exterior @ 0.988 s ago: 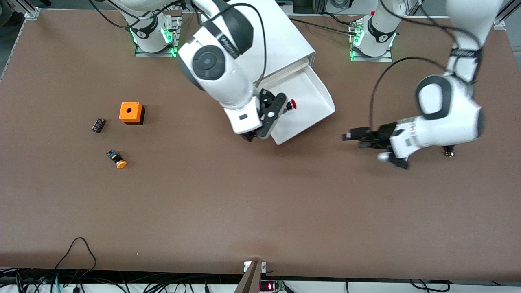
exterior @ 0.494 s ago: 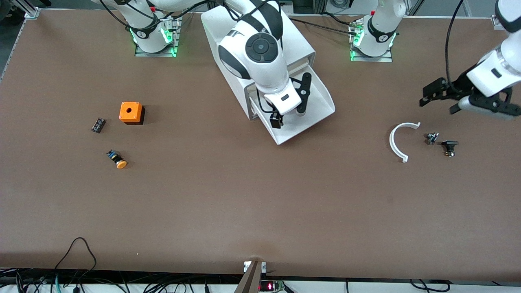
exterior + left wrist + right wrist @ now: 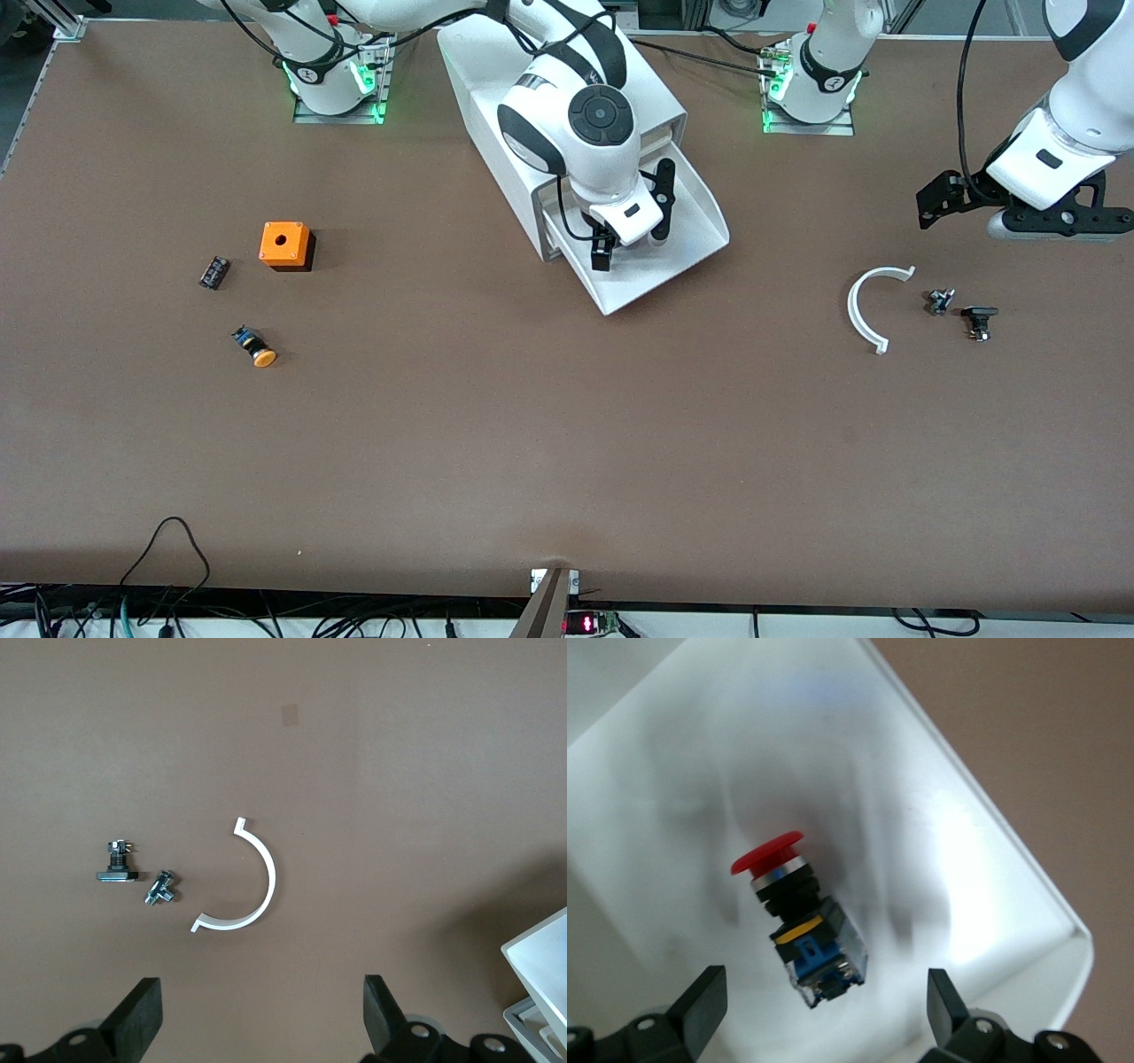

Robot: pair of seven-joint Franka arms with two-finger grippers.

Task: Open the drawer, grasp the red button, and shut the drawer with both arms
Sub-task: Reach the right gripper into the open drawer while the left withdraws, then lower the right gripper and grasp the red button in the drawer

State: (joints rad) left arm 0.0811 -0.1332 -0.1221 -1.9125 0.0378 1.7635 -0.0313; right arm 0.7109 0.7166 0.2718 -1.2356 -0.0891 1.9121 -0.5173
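The lowest drawer (image 3: 704, 232) of the white cabinet (image 3: 469, 66) stands pulled out. The button (image 3: 799, 921), with its red cap and black-and-blue body, lies on its side on the drawer floor (image 3: 939, 806). The right arm's hand hides it in the front view. My right gripper (image 3: 631, 246) hangs open just over the drawer, and the button's body end lies below its fingers (image 3: 700, 997), not yet between them. My left gripper (image 3: 992, 211) hovers open and empty over the table toward the left arm's end, with bare table between its fingers (image 3: 137, 1014).
A white arc piece (image 3: 864, 306) and two small metal parts (image 3: 939, 301) (image 3: 978, 319) lie under the left gripper's area. Toward the right arm's end sit an orange cube (image 3: 285, 245), an orange-capped button (image 3: 254, 346) and a small black part (image 3: 213, 272).
The right gripper swung from the drawer's side to above the button inside it. The left arm rose and drew back toward its end, uncovering the arc piece.
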